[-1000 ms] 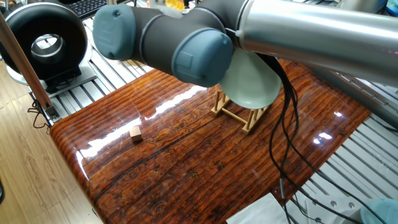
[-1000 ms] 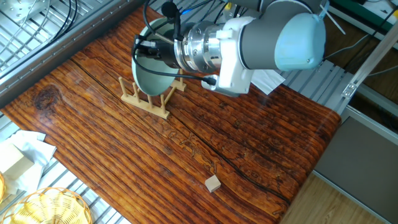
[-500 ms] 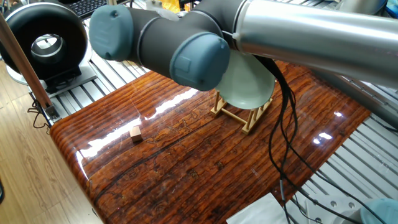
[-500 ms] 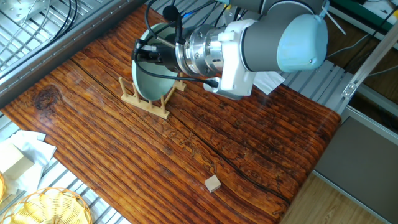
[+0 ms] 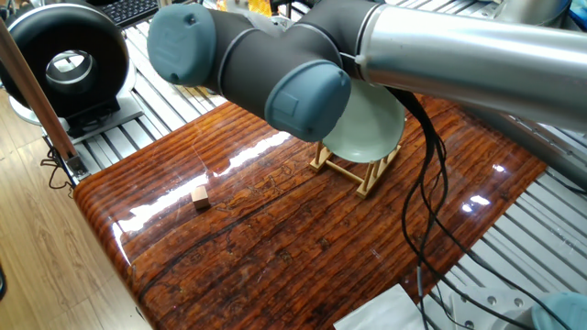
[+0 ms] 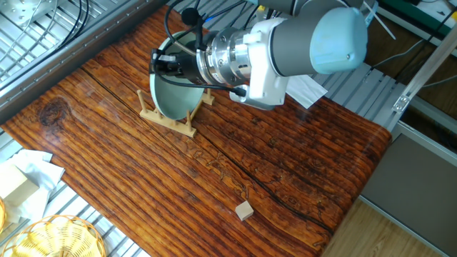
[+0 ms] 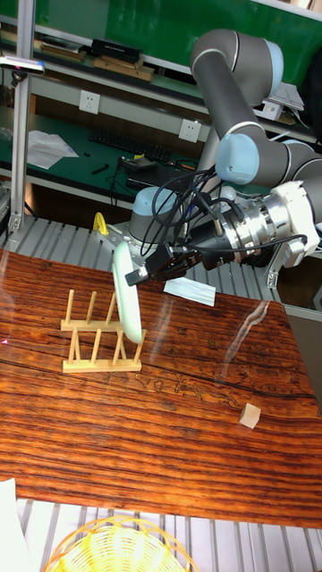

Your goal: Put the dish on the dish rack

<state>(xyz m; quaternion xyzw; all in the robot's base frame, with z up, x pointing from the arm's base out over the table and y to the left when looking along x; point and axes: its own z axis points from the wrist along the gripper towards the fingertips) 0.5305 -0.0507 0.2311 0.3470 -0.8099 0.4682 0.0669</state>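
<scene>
**Tall fixed view: dish on edge at the rack, release risk**

Nearest the camera: rim of a yellow wicker basket (image 7: 116, 545) below the tabletop (image 7: 179, 447) edge. Further in, a small wooden cube (image 7: 250, 415) lies alone, well apart from the work.

Mid-tabletop: the dish rack (image 7: 97, 340) stands square, pegs upright. The dish (image 7: 127, 299) is on edge, nearly vertical, its lower rim down among the pegs at the rack's right end. Whether the rim bears on the rails or hangs just above them cannot be told from any view.

Behind it: the claw (image 7: 154, 265) is clamped on the dish's upper rim, wrist and cable bundle close behind.

Judged risks:
- If the lower rim sits on a peg top or crossbar and not in a slot, letting go would allow the glossy dish to skid and tip off the rack's open right end.
- The rack looks light and unfixed. Any sideways push through the dish could slide or tilt it.
- A withdrawal that drags on the rim could pull the dish back out.
- Loose cables hang near the pegs and could snag.
</scene>
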